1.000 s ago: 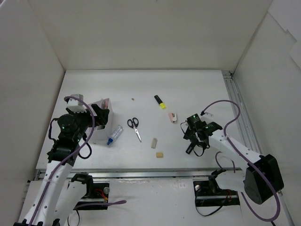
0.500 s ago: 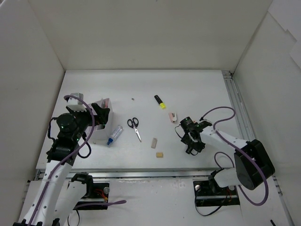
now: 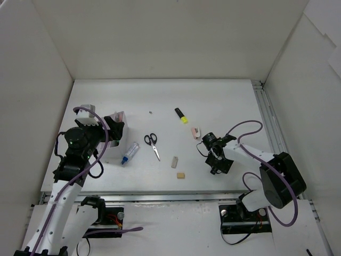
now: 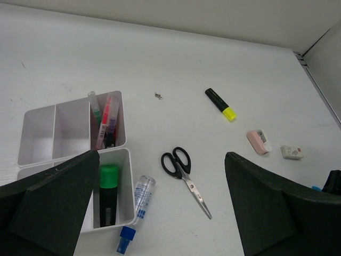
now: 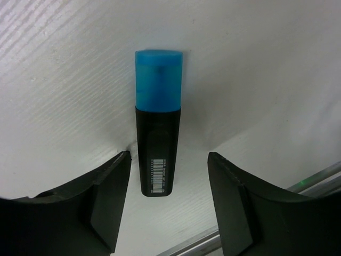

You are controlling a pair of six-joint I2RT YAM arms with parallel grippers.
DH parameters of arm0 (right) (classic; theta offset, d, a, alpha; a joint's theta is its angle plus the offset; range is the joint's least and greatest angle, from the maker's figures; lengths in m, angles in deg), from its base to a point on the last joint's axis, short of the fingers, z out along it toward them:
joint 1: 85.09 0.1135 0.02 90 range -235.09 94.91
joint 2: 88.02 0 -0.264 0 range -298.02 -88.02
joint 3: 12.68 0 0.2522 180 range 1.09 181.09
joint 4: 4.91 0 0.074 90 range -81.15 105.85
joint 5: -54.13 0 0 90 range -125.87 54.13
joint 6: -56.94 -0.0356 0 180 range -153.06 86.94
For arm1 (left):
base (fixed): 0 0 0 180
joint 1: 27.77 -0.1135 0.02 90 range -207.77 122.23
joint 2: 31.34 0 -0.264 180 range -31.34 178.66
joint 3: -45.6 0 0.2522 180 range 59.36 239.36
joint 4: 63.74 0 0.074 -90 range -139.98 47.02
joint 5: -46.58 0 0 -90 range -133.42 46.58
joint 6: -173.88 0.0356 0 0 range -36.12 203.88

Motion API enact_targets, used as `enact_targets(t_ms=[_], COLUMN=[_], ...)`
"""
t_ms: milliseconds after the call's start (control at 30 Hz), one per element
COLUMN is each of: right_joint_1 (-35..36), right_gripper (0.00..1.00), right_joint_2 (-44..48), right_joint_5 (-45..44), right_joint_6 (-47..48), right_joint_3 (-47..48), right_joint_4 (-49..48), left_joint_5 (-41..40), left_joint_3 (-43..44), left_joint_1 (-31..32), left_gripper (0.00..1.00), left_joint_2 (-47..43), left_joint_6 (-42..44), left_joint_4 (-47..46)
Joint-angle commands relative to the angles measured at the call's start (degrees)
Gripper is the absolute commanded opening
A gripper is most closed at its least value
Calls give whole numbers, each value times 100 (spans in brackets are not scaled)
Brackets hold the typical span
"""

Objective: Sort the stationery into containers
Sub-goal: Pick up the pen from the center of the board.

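A black highlighter with a blue cap lies on the table between the fingers of my open right gripper, which is low over it near the front right. My left gripper is open and empty, hovering by the white divided box at the left. The box holds a green-capped highlighter and several pens. Scissors, a yellow-ended highlighter, pink-white correction tape and a white eraser lie loose.
A clear tube with a blue cap lies against the box's right side. Two beige erasers lie near the front middle. White walls enclose the table; a metal rail runs along its right edge.
My right gripper has moved a little left and down over the blue-capped highlighter, its arm folding in. My left arm has barely moved.
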Motion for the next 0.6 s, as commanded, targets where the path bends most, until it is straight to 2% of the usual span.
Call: enact_targets(t_ms=[0, 100, 200, 300, 467, 567], right_joint_1=[24, -3, -248, -556, -767, -811], right_gripper=[52, 46, 37, 33, 37, 34], right_joint_2=[-180, -444, -655, -769, -857, -884], right_joint_5=[-23, 170, 381, 723, 979, 988], right_joint_6=[174, 630, 1411, 1799, 2327, 2503], right_joint_3=[350, 526, 693, 755, 799, 834], right_joint_4=[369, 413, 413, 361, 325, 317], left_joint_5=[-137, -321, -479, -646, -919, -1042], left_joint_3=[399, 479, 487, 531, 619, 646], left_joint_1=[19, 19, 19, 19, 19, 19], left_gripper=[99, 99, 99, 99, 99, 99], left_joint_2=[103, 156, 139, 104, 69, 77], left_joint_6=[134, 170, 205, 231, 328, 354], left_joint_4=[-441, -354, -336, -283, -169, -169])
